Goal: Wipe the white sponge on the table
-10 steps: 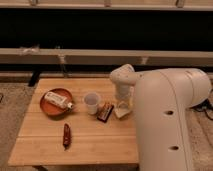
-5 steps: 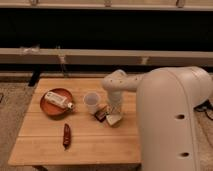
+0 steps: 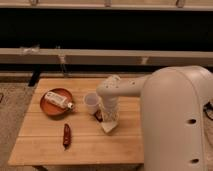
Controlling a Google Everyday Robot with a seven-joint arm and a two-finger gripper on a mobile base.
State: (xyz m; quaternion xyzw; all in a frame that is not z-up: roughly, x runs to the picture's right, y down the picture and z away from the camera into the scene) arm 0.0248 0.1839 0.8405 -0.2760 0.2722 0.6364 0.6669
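The white sponge (image 3: 108, 128) lies flat on the light-wood slatted table (image 3: 45, 146), right of the middle. My gripper (image 3: 111, 119) points straight down onto the sponge's upper edge and is shut on it, pressing it to the tabletop. The white arm comes in from the right and hides the table's right side. The sponge's top part is hidden under the gripper.
A white cup (image 3: 91, 103) stands just left of the gripper. A dark packet (image 3: 98, 116) lies between the cup and the sponge. A red plate (image 3: 50, 106) holds a white tube (image 3: 57, 99) at the left. A reddish-brown stick (image 3: 66, 136) lies at the front left.
The gripper and the sponge have slid together to the left and toward the table's front edge. The cup, plate and stick have not moved.
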